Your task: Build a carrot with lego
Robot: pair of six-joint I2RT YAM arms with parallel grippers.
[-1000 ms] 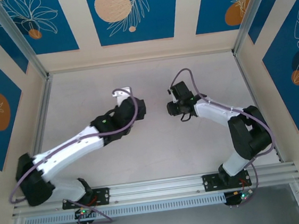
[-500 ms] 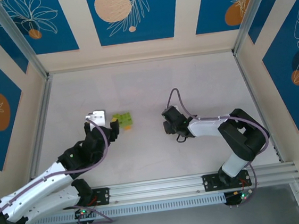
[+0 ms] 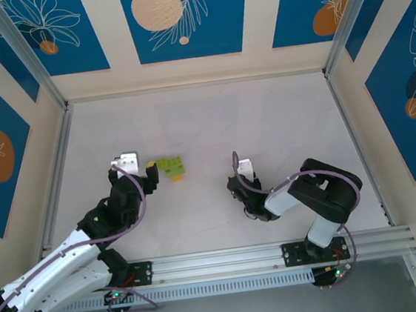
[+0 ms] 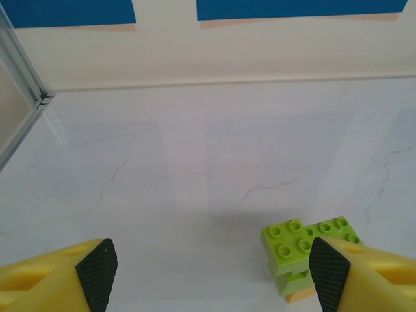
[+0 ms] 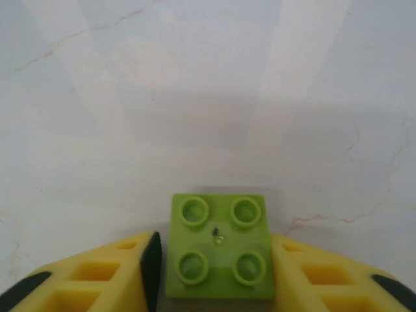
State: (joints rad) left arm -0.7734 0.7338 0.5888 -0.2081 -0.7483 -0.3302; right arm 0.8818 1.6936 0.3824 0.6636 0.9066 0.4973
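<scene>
A cluster of joined lime-green lego bricks (image 3: 170, 167) lies on the white table left of centre. In the left wrist view this cluster (image 4: 302, 247) has a strip of orange showing under its near edge. My left gripper (image 3: 147, 174) sits just left of it, high over the table. It stands wide open (image 4: 211, 270), nothing between the fingers, and its right fingertip (image 4: 328, 270) is beside the cluster. My right gripper (image 3: 234, 182) is low at centre right, shut (image 5: 214, 263) on a square lime-green four-stud brick (image 5: 220, 246).
Cream walls with blue panels close in the table on three sides, with metal posts at the back corners (image 3: 65, 104). An aluminium rail (image 3: 219, 260) runs along the near edge, where both arm bases are bolted.
Both arms have pulled back from the middle toward the near edge. The left gripper has opened wider; the green cluster still lies on the table. The right gripper came down low with its brick.
</scene>
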